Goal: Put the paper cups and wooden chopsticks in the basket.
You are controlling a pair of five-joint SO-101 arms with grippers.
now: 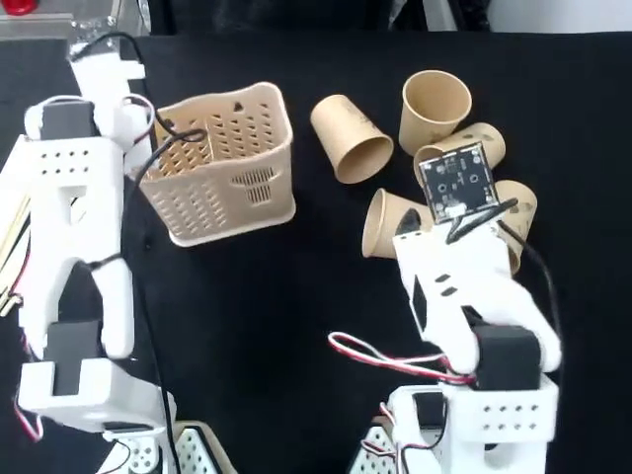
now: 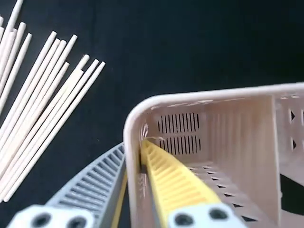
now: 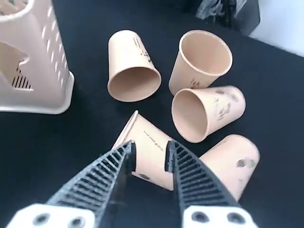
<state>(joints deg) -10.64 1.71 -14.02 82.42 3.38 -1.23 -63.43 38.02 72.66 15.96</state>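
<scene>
Left edge of counter: wooden chopsticks lie loose in a fanned bundle, flat on the black surface. Just beside them, left end effector clenched on the basket, yellow finger inside the wall, grey finger outside, rim between. Basket sits toward the far left part of the counter, tilted.

Far right part: paper cups clustered close together, one mouth-up, the others on their sides. Right end effector released, fingers slightly parted above the near cup, which lies on its side at the cluster's near edge.
</scene>
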